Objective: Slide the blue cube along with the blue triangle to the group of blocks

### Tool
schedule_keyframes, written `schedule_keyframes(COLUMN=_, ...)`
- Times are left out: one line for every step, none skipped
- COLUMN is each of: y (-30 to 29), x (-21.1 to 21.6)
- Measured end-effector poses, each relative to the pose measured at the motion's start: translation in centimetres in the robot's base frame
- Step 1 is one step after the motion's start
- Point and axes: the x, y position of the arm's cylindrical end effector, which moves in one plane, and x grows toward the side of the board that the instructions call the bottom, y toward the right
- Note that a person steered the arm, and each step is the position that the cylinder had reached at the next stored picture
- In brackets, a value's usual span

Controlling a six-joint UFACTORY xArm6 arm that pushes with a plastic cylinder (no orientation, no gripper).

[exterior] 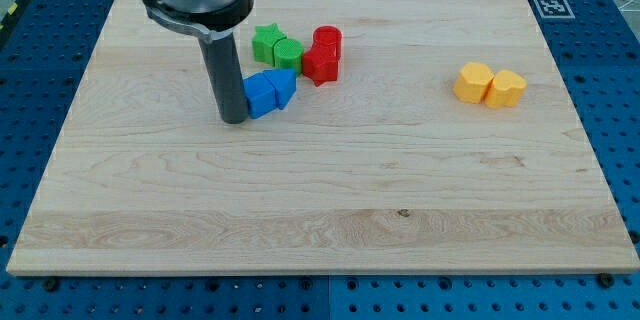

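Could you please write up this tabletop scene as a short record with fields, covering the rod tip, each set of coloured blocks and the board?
tip: my tip sits at the view's left of the blue cube, against it or nearly so
blue pair: blue cube touches the blue triangle on its right
group: green star, green cylinder, red cylinder, red block, clustered just above and right of the blue pair
gap: blue triangle is almost at the red block
elsewhere: two yellow blocks touching, at the view's right
surface: pale wooden board
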Motion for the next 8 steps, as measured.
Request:
schedule_keyframes(y=0.0, x=-0.1)
schedule_keyframes(y=0.0, x=-1.2)
schedule_keyframes(y=0.0, x=-1.6)
schedule_keyframes(y=0.6, x=-1.6)
schedule_keyframes(y=1.1, x=-1.5)
schedule_keyframes(y=1.3, x=-1.5)
schedule_keyframes(y=1.6, x=-1.5)
schedule_keyframes(y=1.9, x=-1.5)
